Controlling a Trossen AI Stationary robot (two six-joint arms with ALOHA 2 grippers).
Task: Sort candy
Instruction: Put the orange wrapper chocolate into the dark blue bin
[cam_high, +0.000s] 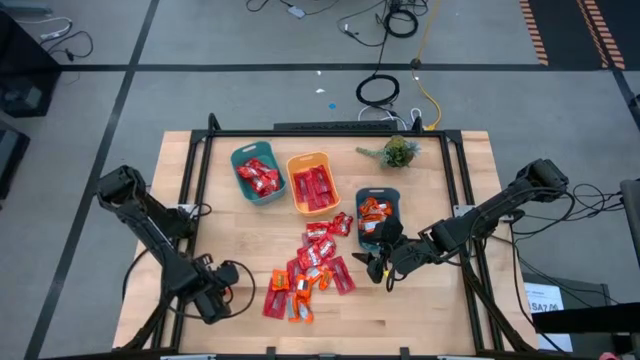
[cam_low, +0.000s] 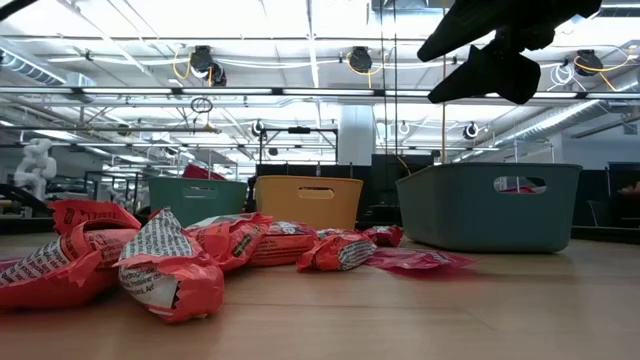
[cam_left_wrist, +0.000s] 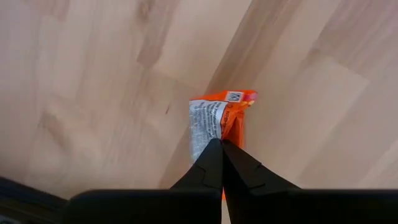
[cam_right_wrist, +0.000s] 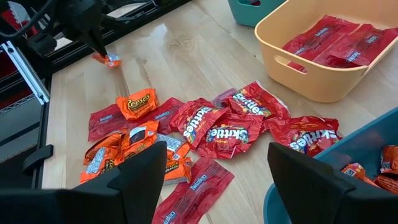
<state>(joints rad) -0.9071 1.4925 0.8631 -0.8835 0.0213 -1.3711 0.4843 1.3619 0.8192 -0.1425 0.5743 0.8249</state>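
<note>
Left gripper (cam_left_wrist: 221, 144) pinched tight on a small orange wrapped candy (cam_left_wrist: 219, 117). Right gripper (cam_right_wrist: 214, 163) spread wide, empty, beside the scattered shiny red candies (cam_right_wrist: 224, 124).

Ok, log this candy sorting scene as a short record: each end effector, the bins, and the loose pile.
left end effector: shut on orange candy, above bare table left of the pile
right end effector: open, empty, beside the small teal bin
large teal bin: red candies
orange bin: red packets
small teal bin: orange candies
pile: red and orange candies loose mid-table
plant: far side
</note>
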